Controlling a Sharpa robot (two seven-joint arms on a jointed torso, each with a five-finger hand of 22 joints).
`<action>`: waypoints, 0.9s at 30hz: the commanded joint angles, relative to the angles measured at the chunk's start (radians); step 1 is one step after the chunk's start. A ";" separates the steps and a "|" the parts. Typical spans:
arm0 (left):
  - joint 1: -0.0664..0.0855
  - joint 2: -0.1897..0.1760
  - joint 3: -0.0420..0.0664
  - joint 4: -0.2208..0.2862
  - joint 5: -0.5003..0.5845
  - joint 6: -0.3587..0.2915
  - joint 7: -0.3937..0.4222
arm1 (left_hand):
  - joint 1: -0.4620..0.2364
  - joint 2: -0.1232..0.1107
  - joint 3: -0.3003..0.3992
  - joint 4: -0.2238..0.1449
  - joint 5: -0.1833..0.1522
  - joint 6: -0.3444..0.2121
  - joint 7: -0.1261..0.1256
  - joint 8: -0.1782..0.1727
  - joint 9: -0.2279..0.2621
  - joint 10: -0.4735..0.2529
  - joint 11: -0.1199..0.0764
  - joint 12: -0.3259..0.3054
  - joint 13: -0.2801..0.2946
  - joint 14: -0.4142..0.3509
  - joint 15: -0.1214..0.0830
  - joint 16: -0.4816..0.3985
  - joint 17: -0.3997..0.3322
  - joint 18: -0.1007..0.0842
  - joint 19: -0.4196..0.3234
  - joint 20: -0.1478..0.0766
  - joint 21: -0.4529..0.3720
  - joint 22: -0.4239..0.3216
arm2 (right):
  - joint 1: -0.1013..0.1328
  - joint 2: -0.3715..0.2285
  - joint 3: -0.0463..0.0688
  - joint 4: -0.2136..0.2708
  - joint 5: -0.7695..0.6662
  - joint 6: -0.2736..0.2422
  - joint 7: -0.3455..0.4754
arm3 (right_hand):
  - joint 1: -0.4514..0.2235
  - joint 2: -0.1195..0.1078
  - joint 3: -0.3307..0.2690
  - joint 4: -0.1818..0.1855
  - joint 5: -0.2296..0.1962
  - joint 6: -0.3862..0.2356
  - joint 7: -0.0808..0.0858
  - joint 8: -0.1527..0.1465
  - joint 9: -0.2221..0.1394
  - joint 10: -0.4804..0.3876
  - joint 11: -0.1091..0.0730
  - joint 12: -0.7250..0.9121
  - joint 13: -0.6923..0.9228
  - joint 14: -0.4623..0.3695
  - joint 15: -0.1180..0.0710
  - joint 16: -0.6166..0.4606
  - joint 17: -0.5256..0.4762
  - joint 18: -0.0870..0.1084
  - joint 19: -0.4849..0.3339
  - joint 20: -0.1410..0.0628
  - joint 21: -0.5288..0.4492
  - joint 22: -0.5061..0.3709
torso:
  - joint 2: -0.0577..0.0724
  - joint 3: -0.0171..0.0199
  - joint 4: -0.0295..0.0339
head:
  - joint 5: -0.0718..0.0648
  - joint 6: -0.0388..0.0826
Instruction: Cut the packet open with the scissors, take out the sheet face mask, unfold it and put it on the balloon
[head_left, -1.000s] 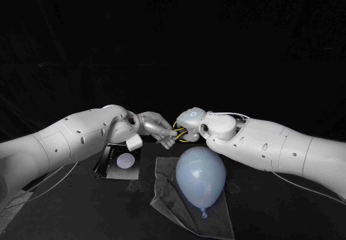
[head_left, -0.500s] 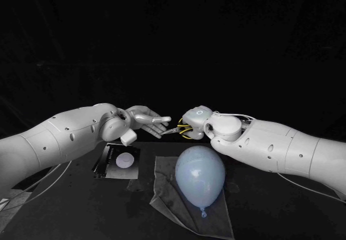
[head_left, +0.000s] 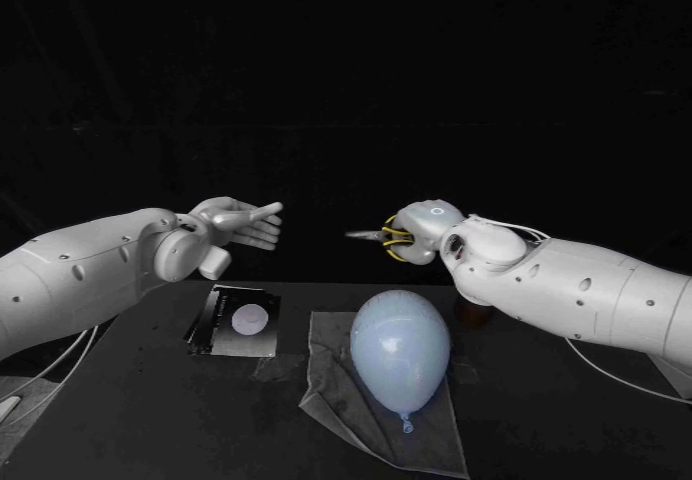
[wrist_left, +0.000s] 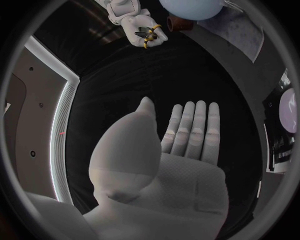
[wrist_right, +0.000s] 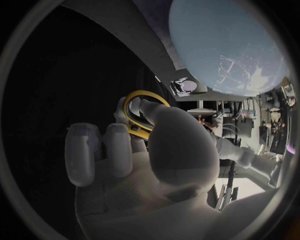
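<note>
Packet (head_left: 242, 320) lies flat on the table (head_left: 137, 410), just left of the balloon (head_left: 400, 348), untouched. It looks thin, light and slick, likely to slide if pushed, so pinch a side edge and leave one end free for the blades. Left hand (head_left: 238, 222) is raised over the table's far edge, palm flat, fingers straight, holding nothing. Right hand (head_left: 421, 228) is raised opposite it and grips the yellow-handled scissors (head_left: 372, 235), tips toward the left hand.

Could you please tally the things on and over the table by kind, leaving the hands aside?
scissors: 1
balloon: 1
packet: 1
cloth: 1
cup: 1
Total: 5
</note>
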 joint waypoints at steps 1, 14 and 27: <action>-0.009 -0.041 0.000 0.042 0.076 -0.126 0.185 | 0.068 0.010 0.017 -0.005 -0.001 0.026 -0.003 0.006 -0.002 0.031 -0.013 0.005 0.000 0.014 -0.008 0.007 0.003 0.020 0.015 -0.002 0.009 0.002 | 0.006 -0.035 0.003 0.004 0.550 -0.066 0.133 | 0.024 0.009 0.010 -0.002 0.007 -0.012 0.003 -0.008 0.007 0.372 -0.112 0.859 0.060 0.048 -0.004 0.005 0.019 -0.001 0.019 -0.008 -0.024 0.191 | -0.001 -0.0012 0.0002 | -0.003 0.003; -0.088 -0.194 -0.027 0.180 0.095 -0.181 0.299 | 0.179 0.019 0.052 0.004 0.000 0.060 -0.013 -0.012 -0.027 0.061 -0.022 -0.016 -0.008 0.021 -0.014 0.008 0.005 0.020 0.030 -0.006 0.012 -0.001 | 0.004 -0.209 0.003 0.059 1.384 0.101 0.280 | 0.010 -0.014 -0.051 -0.001 0.011 -0.017 -0.018 0.112 0.230 0.429 -0.125 1.111 0.344 0.104 -0.013 0.140 0.331 -0.008 0.037 -0.018 -0.004 0.210 | 0.002 -0.0002 -0.0039 | -0.027 0.010; -0.142 -0.243 -0.037 0.227 -0.016 -0.196 0.356 | 0.234 -0.007 0.063 0.003 0.000 0.071 -0.015 -0.029 -0.045 0.069 -0.022 -0.040 -0.009 0.019 -0.014 0.003 0.004 0.020 0.031 -0.006 0.009 -0.003 | -0.009 -0.296 -0.001 0.153 1.469 0.174 0.260 | -0.025 -0.010 -0.098 0.023 0.006 0.008 -0.034 0.154 0.307 0.429 -0.138 1.111 0.344 0.104 -0.023 0.140 0.331 -0.017 0.060 -0.028 0.033 0.230 | 0.000 -0.0014 -0.0002 | -0.100 0.006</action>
